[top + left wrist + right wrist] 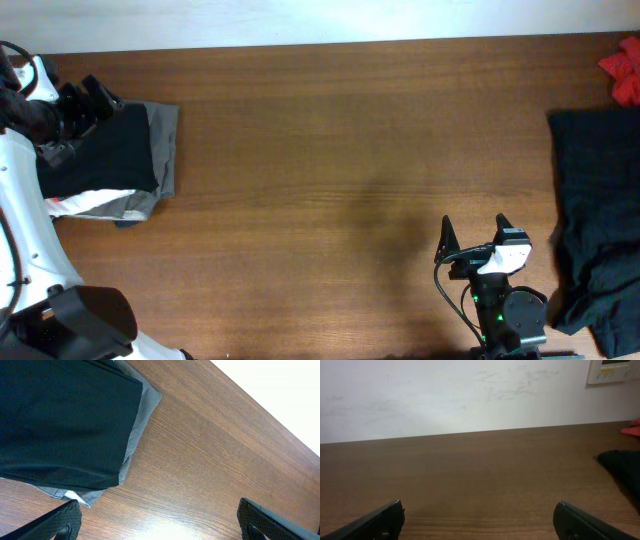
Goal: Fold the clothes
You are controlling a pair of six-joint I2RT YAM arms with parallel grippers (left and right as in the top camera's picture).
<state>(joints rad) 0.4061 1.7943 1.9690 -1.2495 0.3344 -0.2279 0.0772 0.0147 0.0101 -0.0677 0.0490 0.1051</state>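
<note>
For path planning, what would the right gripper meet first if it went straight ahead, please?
The right gripper looks unobstructed over the brown wooden table; probably the white wall first. The dark fabric garment lies aside.

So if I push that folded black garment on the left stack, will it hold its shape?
Probably not: the folded black garment lies limp and would likely bunch. It only rests on the grey garment, so it may slide off.

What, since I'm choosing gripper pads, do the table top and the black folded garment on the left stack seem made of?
Table top: wood or wood-look laminate, can't tell which; brown, straight grain lines, a soft sheen. Black folded garment: soft cloth, matte, with limp rounded fold edges and no shine; the weave is too fine to see.
</note>
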